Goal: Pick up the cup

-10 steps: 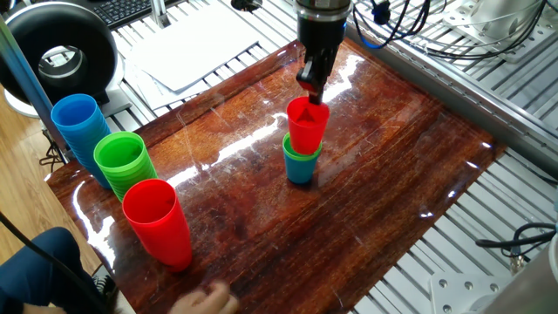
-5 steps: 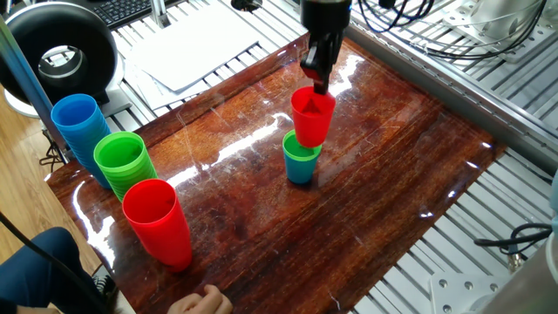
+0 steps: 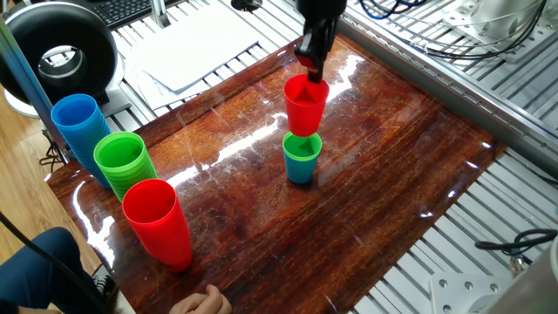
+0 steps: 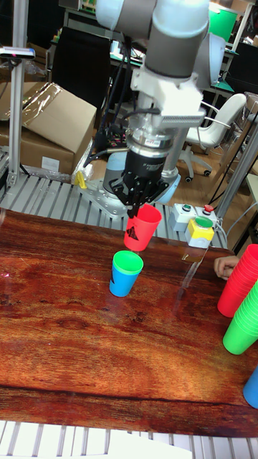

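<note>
The small red cup (image 3: 305, 107) (image 4: 142, 228) hangs in the air, tilted a little, clear of the stack below it. My gripper (image 3: 311, 70) (image 4: 136, 208) is shut on the cup's far rim, one finger inside and one outside. Right beneath it a small green cup (image 3: 302, 148) (image 4: 127, 263) sits nested in a blue cup (image 3: 301, 170) (image 4: 122, 283) on the wooden table (image 3: 384, 166).
At the table's left edge stand a tall red cup stack (image 3: 159, 220) (image 4: 239, 280), a green stack (image 3: 124, 162) (image 4: 242, 323) and a blue stack (image 3: 78, 124) (image 4: 252, 387). A person's hand (image 3: 202, 303) rests at the front edge. A box with buttons (image 4: 193, 228) stands behind the table.
The red cup has risen away from the green cup with the gripper, from right at its rim to fully clear. The green and blue cups stayed put.
</note>
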`<state>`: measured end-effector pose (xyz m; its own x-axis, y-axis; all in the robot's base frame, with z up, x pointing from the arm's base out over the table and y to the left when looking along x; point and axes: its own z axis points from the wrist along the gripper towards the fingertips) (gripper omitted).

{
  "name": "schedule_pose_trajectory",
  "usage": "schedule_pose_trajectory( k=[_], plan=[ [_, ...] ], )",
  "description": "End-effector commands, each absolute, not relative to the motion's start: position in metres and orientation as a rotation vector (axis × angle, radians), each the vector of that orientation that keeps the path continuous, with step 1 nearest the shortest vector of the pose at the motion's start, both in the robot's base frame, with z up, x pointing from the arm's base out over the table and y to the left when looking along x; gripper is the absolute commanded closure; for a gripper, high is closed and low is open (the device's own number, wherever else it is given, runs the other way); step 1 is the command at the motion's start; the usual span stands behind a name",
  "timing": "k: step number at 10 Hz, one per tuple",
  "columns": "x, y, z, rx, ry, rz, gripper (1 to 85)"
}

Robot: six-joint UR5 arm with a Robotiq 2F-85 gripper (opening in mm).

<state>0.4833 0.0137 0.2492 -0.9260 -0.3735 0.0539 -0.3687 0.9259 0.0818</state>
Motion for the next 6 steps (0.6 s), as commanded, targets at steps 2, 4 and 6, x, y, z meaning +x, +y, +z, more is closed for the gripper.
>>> schedule_pose_trajectory(
  k=[2,4,6],
  plan=[
    [0.4899,0.0194,0.2613,0.61,-3.065,-0.112,84.3],
    [0.4901,0.0223,0.262,0.646,-3.063,-0.126,84.3],
    [0.4886,0.0235,0.263,0.66,-3.057,-0.129,84.3]
  ],
)
